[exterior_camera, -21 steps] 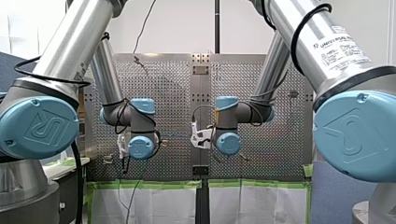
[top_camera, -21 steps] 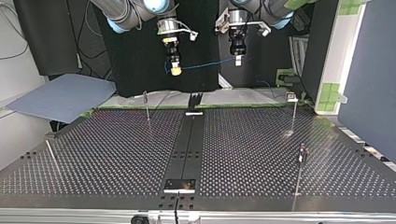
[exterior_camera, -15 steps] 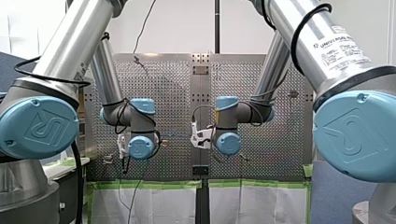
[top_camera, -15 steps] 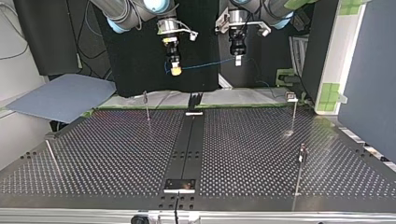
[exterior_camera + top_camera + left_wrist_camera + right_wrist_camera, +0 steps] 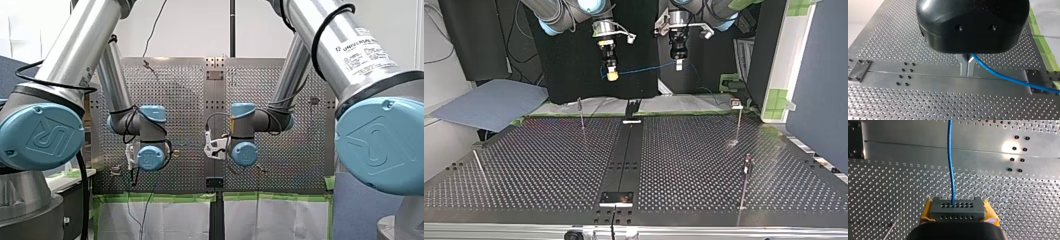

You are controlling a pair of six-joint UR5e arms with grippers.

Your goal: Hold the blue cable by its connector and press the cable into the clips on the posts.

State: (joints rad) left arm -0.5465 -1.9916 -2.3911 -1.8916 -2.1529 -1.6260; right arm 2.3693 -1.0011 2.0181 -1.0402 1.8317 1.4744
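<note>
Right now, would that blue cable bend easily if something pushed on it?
Probably flexible: the blue cable leaves my left gripper in a soft curve. Likely light, being thin beside its connector.

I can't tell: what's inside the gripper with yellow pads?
A dark grey connector, with the blue cable leaving it. The black body of my right gripper hides its back end.

Left end effector (image 5: 678,64) and right end effector (image 5: 612,75) hang clamped

silver arms (image 5: 80,45), blue caps (image 5: 40,135), seemingly black cables (image 5: 325,30)
</note>
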